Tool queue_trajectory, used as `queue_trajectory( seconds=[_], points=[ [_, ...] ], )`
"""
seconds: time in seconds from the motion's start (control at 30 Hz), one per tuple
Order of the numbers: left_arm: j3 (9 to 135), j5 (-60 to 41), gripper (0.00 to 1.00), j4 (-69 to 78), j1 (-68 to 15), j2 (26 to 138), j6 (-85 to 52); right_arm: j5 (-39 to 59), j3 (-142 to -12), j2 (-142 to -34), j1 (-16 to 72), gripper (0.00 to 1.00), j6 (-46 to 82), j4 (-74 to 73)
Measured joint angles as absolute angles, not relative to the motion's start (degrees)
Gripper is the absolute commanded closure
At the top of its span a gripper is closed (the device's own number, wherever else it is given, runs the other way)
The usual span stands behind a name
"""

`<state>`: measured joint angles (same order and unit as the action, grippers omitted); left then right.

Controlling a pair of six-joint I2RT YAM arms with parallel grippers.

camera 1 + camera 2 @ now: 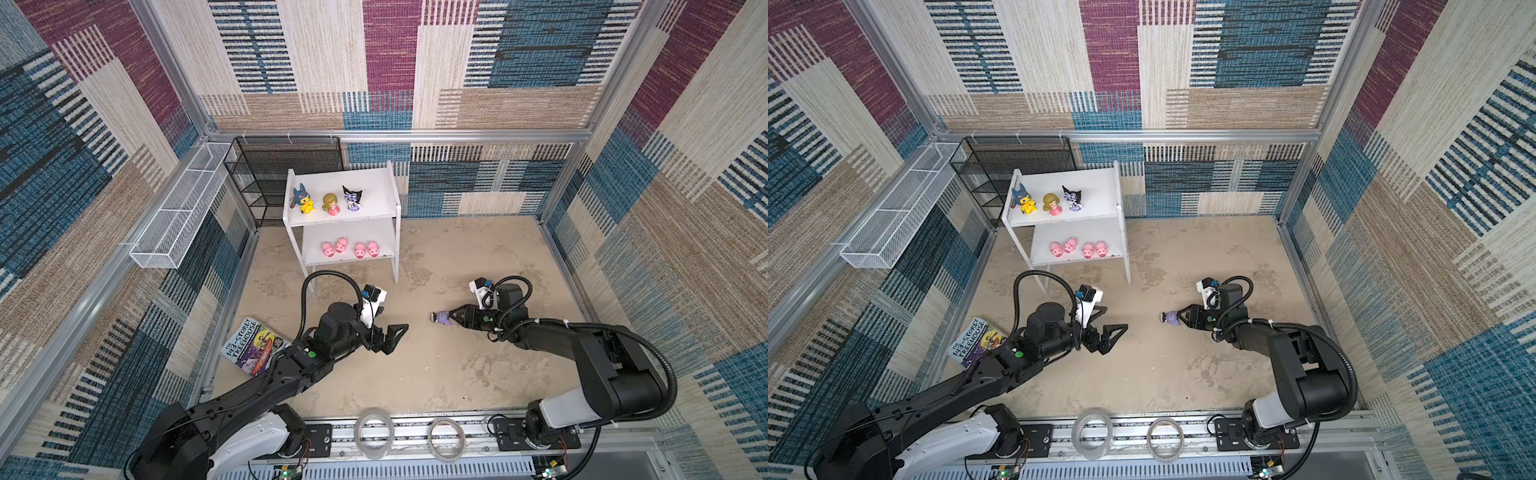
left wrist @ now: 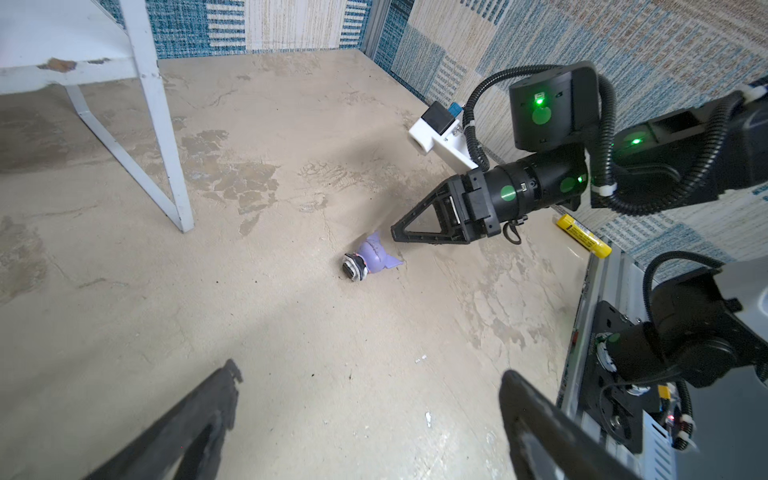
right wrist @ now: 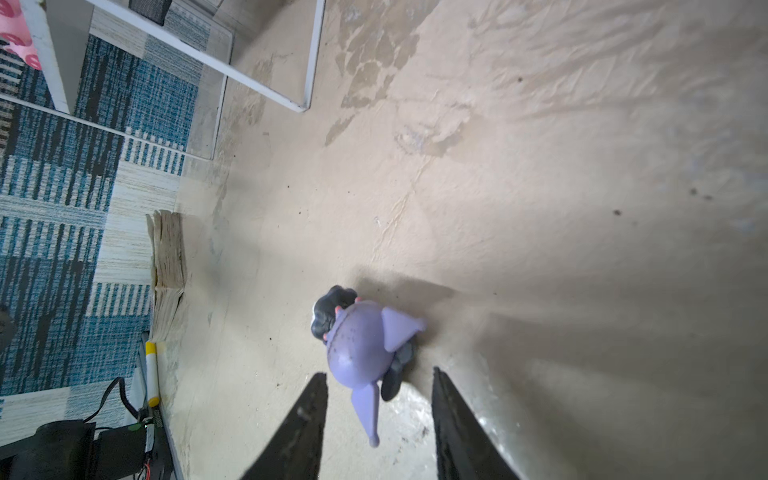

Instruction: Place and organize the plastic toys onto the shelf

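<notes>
- On the upper board of the white two-tier flat-board shelf [image 1: 376,183], at the back left of the beige floor [image 1: 436,374]: three small plastic figures upright in a row. From left to right, a yellow one with a blue hood [image 1: 302,200], a blond doll in a pink dress [image 1: 331,204] and a black-and-purple one [image 1: 352,198].
- On the lower board: four pink plastic pigs [image 1: 360,250] side by side in two close pairs, snouts toward the front.
- Just left of the shelf, against the back wall: black mesh rack [image 1: 270,174]. Along the left wall rail: long white wire basket [image 1: 178,212].
- Well apart from the shelf, right of centre on the floor in both top views: second black-and-purple plastic figure [image 1: 441,318] [image 1: 1170,318]. Lies on its side.
- Long axis roughly left to right in the top views, in line with the right gripper [image 1: 452,319]. Black end toward the left gripper [image 1: 397,338]; rounded purple end with two pointed tips toward the right gripper.
- Right gripper [image 3: 378,374] low at the floor, jaws parted either side of the purple end, one pointed tip between the fingers [image 3: 299,424]. Not clamped: a gap shows beside the toy in the right wrist view.
- Left gripper [image 2: 370,370] left of centre, above the floor, jaws spread wide, grasping nothing.
- At the left floor edge: paperback book [image 1: 257,347], lying flat beside the wall.
</notes>
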<state>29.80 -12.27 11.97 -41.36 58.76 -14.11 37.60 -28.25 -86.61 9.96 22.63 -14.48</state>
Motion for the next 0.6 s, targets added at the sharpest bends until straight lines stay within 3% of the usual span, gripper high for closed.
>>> queue_trajectory(
  seconds=[0.6],
  points=[
    [30.7,-10.9,0.01,11.2,-41.4,58.9,-12.1,48.9,-28.9,-100.8,7.0,0.68,28.0,-30.1]
  ],
)
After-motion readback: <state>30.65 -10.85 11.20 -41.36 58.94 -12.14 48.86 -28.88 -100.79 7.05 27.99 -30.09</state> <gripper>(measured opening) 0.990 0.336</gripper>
